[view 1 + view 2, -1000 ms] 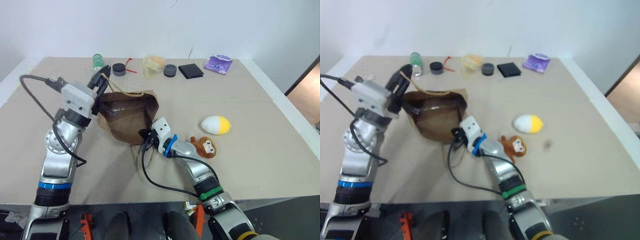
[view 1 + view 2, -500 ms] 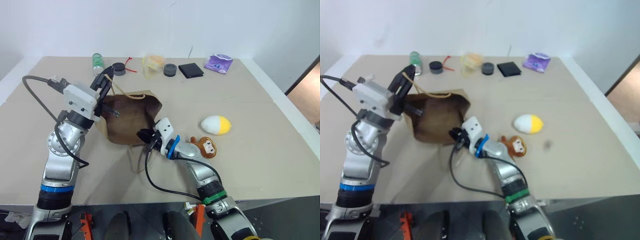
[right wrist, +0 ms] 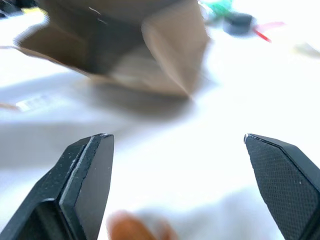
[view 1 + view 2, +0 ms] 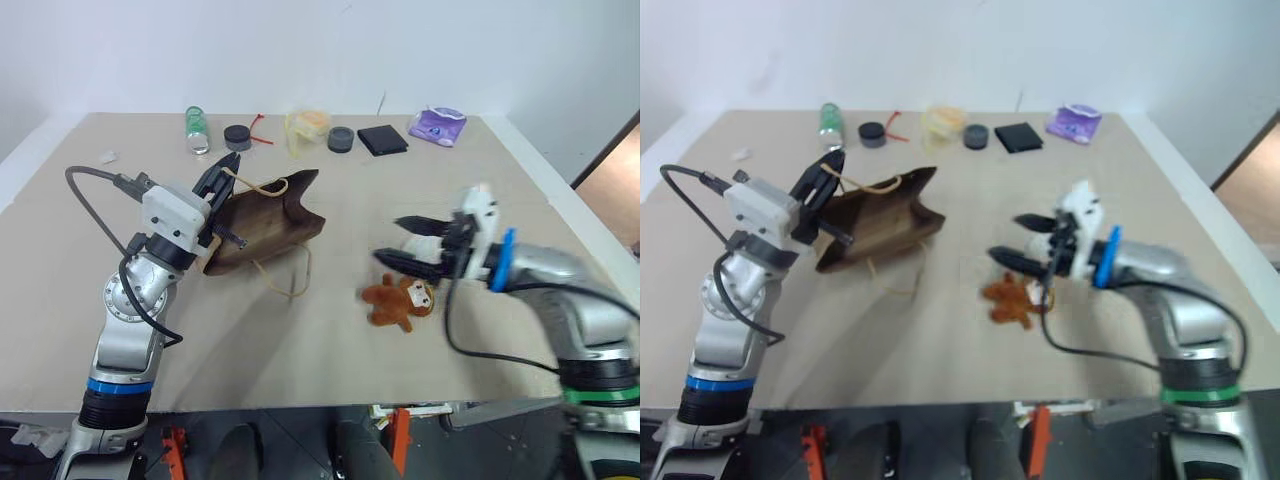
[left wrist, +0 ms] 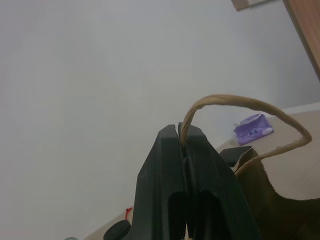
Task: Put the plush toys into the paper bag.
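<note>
- The left gripper point(image 4: 226, 172) is clamped tight on a twisted cord handle point(image 5: 240, 102) of the paper bag point(image 4: 268, 220) — the loop rises from between its fingers in the left wrist view.
- The paper bag lies on its side on the bench point(image 4: 330, 330), just beside that gripper, its mouth turned toward the bench's right half.
- The right gripper point(image 4: 395, 240) hangs above the bench with its two fingers point(image 3: 85, 175) spread wide and nothing between them.
- The brown monkey point(image 4: 398, 300) lies on the bench just below and in front of the right gripper, apart from the bag.
- The egg-shaped toy cannot be made out — the right arm covers that part of the bench.
- Along the far edge stand a green bottle point(image 4: 196, 128), two dark round pieces point(image 4: 238, 137), a yellowish plastic bag point(image 4: 307, 127), a black square point(image 4: 381, 140) and a purple pouch point(image 4: 436, 126).
</note>
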### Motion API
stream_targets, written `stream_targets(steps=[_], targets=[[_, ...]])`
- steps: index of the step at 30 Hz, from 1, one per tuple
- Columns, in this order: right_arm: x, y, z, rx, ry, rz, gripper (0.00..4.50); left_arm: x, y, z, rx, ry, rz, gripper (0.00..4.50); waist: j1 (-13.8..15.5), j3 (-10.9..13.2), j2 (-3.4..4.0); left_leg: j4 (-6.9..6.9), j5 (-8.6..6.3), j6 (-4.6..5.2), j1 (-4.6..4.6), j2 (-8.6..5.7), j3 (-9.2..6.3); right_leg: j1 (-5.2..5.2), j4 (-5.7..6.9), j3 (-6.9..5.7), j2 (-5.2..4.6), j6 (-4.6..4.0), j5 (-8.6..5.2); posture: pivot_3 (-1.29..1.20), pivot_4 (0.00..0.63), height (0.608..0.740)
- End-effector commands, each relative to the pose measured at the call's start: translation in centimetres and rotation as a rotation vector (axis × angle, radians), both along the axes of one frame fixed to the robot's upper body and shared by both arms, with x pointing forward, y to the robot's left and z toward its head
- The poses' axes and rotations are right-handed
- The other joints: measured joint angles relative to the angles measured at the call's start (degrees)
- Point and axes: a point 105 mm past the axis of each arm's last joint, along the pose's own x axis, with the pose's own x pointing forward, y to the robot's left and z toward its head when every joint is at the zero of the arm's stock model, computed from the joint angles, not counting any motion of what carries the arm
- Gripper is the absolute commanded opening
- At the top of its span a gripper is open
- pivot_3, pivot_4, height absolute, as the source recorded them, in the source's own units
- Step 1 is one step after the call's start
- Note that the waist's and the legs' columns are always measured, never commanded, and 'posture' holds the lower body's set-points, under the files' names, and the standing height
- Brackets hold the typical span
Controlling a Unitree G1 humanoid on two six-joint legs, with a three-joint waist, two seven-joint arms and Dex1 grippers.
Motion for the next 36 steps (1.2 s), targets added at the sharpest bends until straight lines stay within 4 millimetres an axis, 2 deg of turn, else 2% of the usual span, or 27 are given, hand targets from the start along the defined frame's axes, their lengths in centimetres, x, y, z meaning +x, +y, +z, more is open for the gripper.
stream_targets(steps=[1,4,11,14,15,16,18,19,21,22,24,25,27,28,31,33,36], targets=[[-0.2,-2.7,-1.2,-0.037,0.098,-0.039,4.48,-0.5,0.0,0.9,0.001,-0.043,-0.008,0.0,0.0,0.01,-0.01,-0.01,0.0,0.01,0.0,0.0,-0.02,0.0,0.0,0.0,0.02,0.01,-0.03,0.0,0.15,0.74],[-0.6,-3.2,-2.9,-0.054,0.182,-0.029,4.48,-0.5,-0.1,0.9,-0.001,-0.044,-0.012,0.0,-0.07,0.01,0.0,-0.02,-0.01,0.02,0.0,0.0,0.0,-0.02,0.0,0.03,0.03,0.02,-0.04,0.0,0.15,0.74],[-1.6,-1.3,-5.7,-0.05,0.294,0.05,4.48,-0.6,0.0,0.7,-0.002,-0.037,-0.012,0.0,-0.01,0.02,-0.01,0.04,-0.01,0.02,-0.03,-0.06,-0.02,0.03,0.0,0.04,0.02,0.09,-0.05,0.0,0.15,0.74],[-1.8,-1.1,-6.6,-0.081,0.312,0.056,3.67,-0.8,-0.1,0.5,0.001,-0.032,-0.013,0.0,0.02,0.02,0.0,0.05,-0.01,0.01,-0.03,-0.07,-0.03,0.04,0.0,0.04,0.01,0.1,-0.05,0.0,0.15,0.74],[-1.7,-1.1,-6.7,-0.085,0.31,0.054,3.33,-0.8,-0.1,0.5,0.002,-0.031,-0.014,0.0,0.03,0.02,-0.01,0.05,-0.01,0.01,-0.03,-0.07,-0.03,0.04,0.0,0.04,0.01,0.11,-0.06,0.0,0.15,0.74],[-1.7,-1.1,-6.7,-0.081,0.306,0.053,2.78,-0.9,-0.1,0.5,0.003,-0.03,-0.013,0.0,0.02,0.02,0.0,0.05,-0.01,0.01,-0.03,-0.07,-0.03,0.04,0.0,0.04,0.01,0.11,-0.06,0.0,0.15,0.74],[-1.3,-1.1,-6.4,-0.066,0.289,0.043,1.74,-0.8,0.0,0.5,0.004,-0.029,-0.011,0.0,0.02,0.02,-0.01,0.05,-0.01,0.01,-0.03,-0.07,-0.04,0.04,0.0,0.04,0.02,0.11,-0.06,0.0,0.15,0.74],[-1.3,-1.1,-6.1,-0.054,0.28,0.045,1.46,-0.8,0.0,0.5,0.003,-0.029,-0.009,0.0,0.02,0.02,-0.01,0.05,-0.01,0.01,-0.03,-0.07,-0.05,0.05,0.0,0.04,0.02,0.11,-0.06,0.0,0.15,0.74],[-1.1,-1.0,-5.2,-0.02,0.259,0.05,0.6,-0.8,0.1,0.6,0.003,-0.028,-0.008,0.0,0.02,0.02,-0.01,0.06,-0.01,0.01,-0.02,-0.07,-0.05,0.05,0.0,0.04,0.02,0.11,-0.06,0.0,0.15,0.74],[-1.0,-0.6,-3.9,0.046,0.236,0.065,0.28,-0.8,0.1,0.6,0.001,-0.028,-0.007,0.0,0.01,0.02,-0.01,0.07,-0.01,0.01,-0.02,-0.07,-0.05,0.06,0.0,0.04,0.02,0.11,-0.06,0.0,0.15,0.74],[-0.9,-0.1,-2.1,0.137,0.207,0.086,0.16,-0.8,0.1,0.6,0.0,-0.028,-0.008,0.0,-0.08,0.03,-0.01,0.08,-0.01,0.01,-0.02,-0.07,-0.04,0.04,0.0,0.05,0.02,0.12,-0.04,0.0,0.15,0.74],[-0.6,0.8,-0.2,0.213,0.16,0.101,0.16,-0.7,0.1,0.6,-0.001,-0.027,-0.007,0.0,-0.11,0.03,-0.01,0.08,-0.01,0.01,-0.01,-0.07,-0.05,0.04,0.01,0.05,0.03,0.13,-0.04,0.0,0.15,0.74],[-0.2,2.0,2.2,0.302,0.102,0.118,0.16,-0.7,0.2,0.6,-0.002,-0.026,-0.005,0.0,-0.12,0.04,0.0,0.08,-0.01,0.01,-0.01,-0.07,-0.08,0.04,0.01,0.05,0.06,0.14,-0.03,0.0,0.15,0.74],[0.0,3.3,3.2,0.326,0.067,0.135,0.15,-0.7,0.2,0.6,-0.001,-0.027,-0.005,0.0,-0.1,0.04,0.0,0.07,-0.01,0.01,-0.01,-0.06,-0.12,0.04,0.02,0.05,0.09,0.14,-0.02,0.0,0.15,0.74],[0.5,6.9,4.3,0.341,0.004,0.163,0.15,-0.7,0.2,0.6,-0.003,-0.028,-0.004,0.0,-0.16,0.03,0.0,0.05,-0.01,0.01,-0.05,-0.03,-0.21,0.04,0.01,0.05,0.17,0.14,-0.03,0.0,0.15,0.74],[0.9,9.6,4.3,0.335,-0.016,0.178,0.15,-0.7,0.1,0.7,-0.004,-0.031,-0.005,0.0,-0.11,0.03,0.0,0.0,-0.02,0.0,-0.05,0.01,-0.24,0.02,0.02,0.05,0.22,0.11,-0.05,0.0,0.15,0.74],[1.7,12.2,3.5,0.326,-0.003,0.158,0.15,-0.7,0.2,0.8,-0.009,-0.035,-0.003,0.0,-0.11,0.04,0.02,-0.02,-0.02,0.0,-0.12,0.03,-0.27,-0.02,0.02,0.06,0.25,0.1,-0.07,0.0,0.15,0.74]])
